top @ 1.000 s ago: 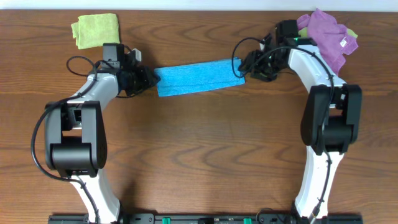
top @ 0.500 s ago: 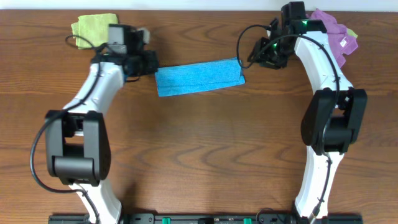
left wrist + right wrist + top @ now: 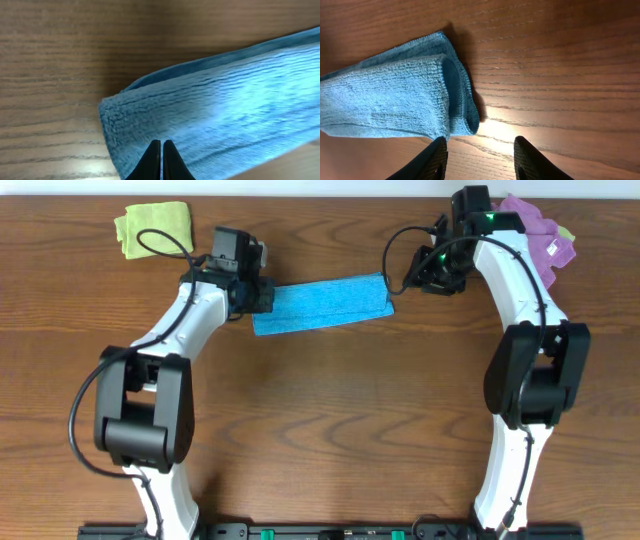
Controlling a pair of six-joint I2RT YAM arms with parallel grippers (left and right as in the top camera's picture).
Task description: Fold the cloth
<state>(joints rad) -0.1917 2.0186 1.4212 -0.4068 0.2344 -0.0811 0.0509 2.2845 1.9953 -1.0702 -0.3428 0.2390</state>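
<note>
Overhead: cloth [image 3: 320,303] strip, long axis left-right, right end farther; left jaws closed, right jaws spread, empty

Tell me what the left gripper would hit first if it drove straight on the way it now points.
The blue cloth. The left gripper, fingertips closed together, points at the cloth's folded end near its left edge, with the table beneath. How far above the cloth it sits is unclear.

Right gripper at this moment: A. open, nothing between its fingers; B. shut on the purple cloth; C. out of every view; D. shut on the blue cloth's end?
A: in the right wrist view the right gripper has its fingers apart over bare table, with the folded end of the cloth lying beside them, ungripped.
</note>
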